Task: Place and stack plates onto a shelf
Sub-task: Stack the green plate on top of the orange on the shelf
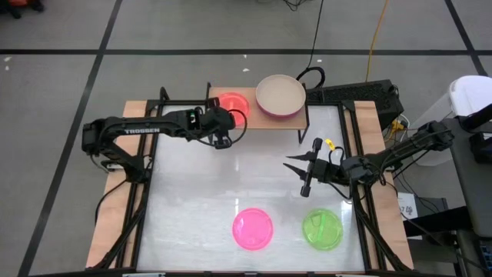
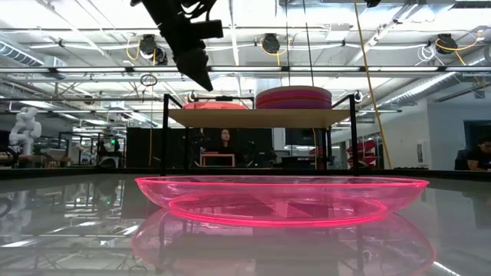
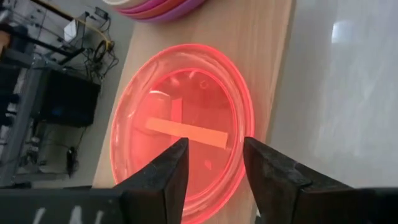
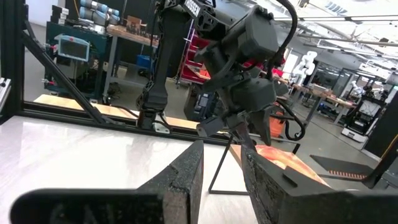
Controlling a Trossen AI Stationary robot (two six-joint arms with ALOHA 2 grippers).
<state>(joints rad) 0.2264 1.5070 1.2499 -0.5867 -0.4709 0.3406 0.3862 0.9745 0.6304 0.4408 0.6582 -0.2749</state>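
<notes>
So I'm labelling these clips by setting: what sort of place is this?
Most likely a robotics lab or workshop: open ceiling trusses with hanging cable reels, a white humanoid robot at the back, and people seated at workbenches.

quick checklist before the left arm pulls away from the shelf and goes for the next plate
1. Left gripper let go of the red plate: ok, fingers stand apart above it.
2. Red plate fully on the shelf: ok, it lies flat on the wood top.
3. Room beside it: ok, the stack of plates sits apart at the other end.
4. Next plates reachable: ok, the pink plate and green plate lie free on the table.
5. Right gripper out of the way: ok, over mid-table, holding nothing.
6. Stack centred and stable: cannot tell.
</notes>
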